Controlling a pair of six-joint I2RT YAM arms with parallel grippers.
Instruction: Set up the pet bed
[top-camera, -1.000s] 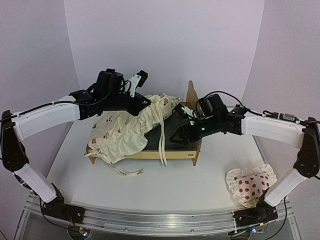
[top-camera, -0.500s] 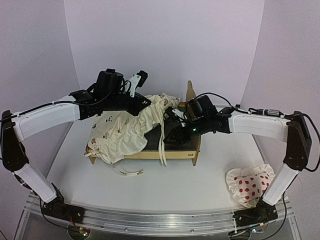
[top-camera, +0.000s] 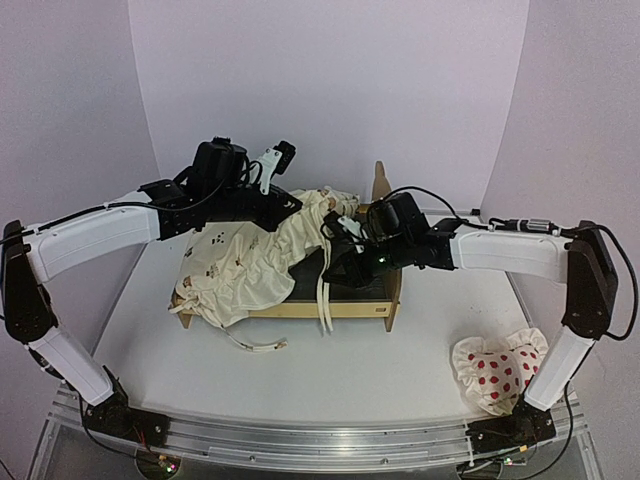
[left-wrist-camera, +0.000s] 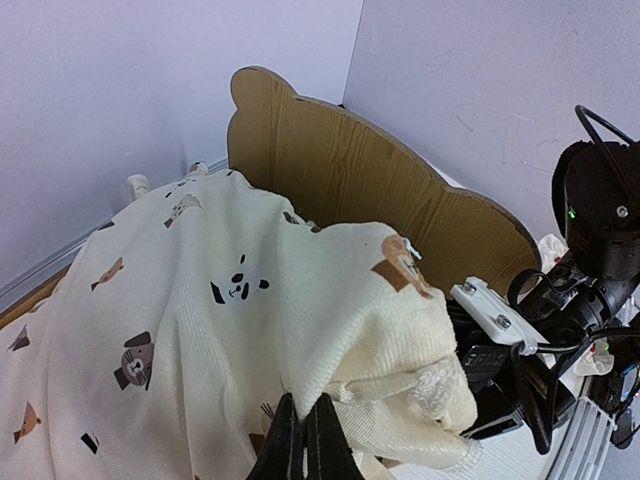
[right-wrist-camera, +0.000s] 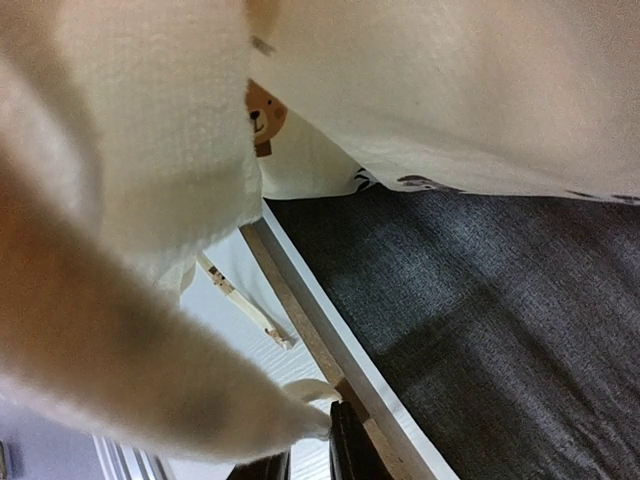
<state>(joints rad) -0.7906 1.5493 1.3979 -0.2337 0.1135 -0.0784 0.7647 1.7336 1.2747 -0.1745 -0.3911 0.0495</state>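
- Finding the pet bed (top-camera: 360, 306) lying mid-table, long side toward the arm bases, headboard (left-wrist-camera: 400, 190) standing upright at the right end, dark felt base (right-wrist-camera: 480, 300) showing bare on the half nearest that headboard.
- Seeing the cover (top-camera: 235, 265) bunched over the left half and spilling past the left end, not yet spread; probably being drawn toward the headboard.
- Pinching a raised fold of that cover with the left gripper (left-wrist-camera: 303, 442), fingers pressed fully together and holding cloth above the rails; judging this a lift meant to free the fabric from the frame edges.
- Reaching in low over the felt with the right gripper (right-wrist-camera: 308, 455), jaws narrowed to a small gap with a cream fold at the tips; not being able to tell whether any cloth is actually caught.
- Noting a tie cord (top-camera: 325, 290) dangling over the front rail (top-camera: 285, 310) and a second one lying loose on the table (top-camera: 380, 395), both risking a snag under the cover.
- Judging the room as tight: crowding both wrists together near the headboard, working just beside the front rail, facing the tall headboard as a stop to the right.
- Seeing bare surface in front of the bed for pulling cloth outward, with the pillow (top-camera: 500, 368) sitting well apart near the right arm's base.
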